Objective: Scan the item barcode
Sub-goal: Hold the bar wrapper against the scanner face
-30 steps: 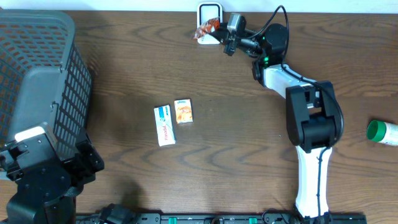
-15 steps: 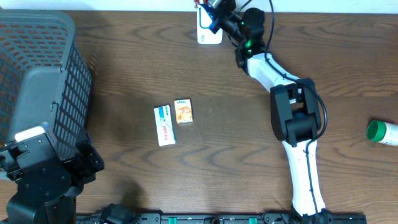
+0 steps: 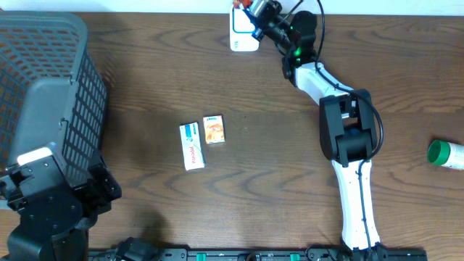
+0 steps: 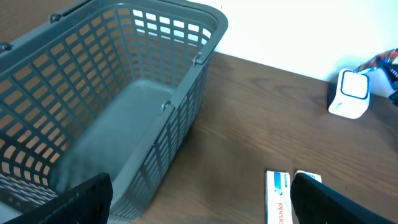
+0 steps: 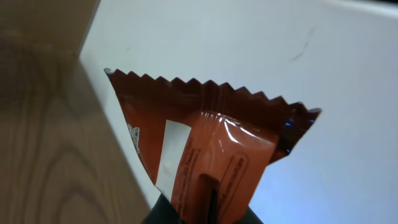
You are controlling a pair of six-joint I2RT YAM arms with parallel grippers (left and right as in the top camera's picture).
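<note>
Right wrist: red foil snack packet (image 5: 208, 149), zigzag crimp uppermost, a white strip down its face. The right fingers (image 5: 163, 216) are clenched on its lower edge. A pale surface lies behind it, with the wooden counter (image 5: 37, 124) at left. I judge it light, thin, crinkly and slick. It is likely to flop, so it is best pinched at a sealed edge with the printed face left bare. I cannot tell whether the strip carries the barcode.

Overhead: the right arm reaches to the counter's far edge, holding the packet just above the white scanner (image 3: 244, 38). Two small cartons (image 3: 192, 148) lie mid-counter, and a green-capped bottle (image 3: 444, 154) sits far right. A grey basket (image 3: 80, 94) stands at left.

Left wrist: the left fingers (image 4: 81, 199) are spread wide and grasp nothing. The basket holds nothing.
</note>
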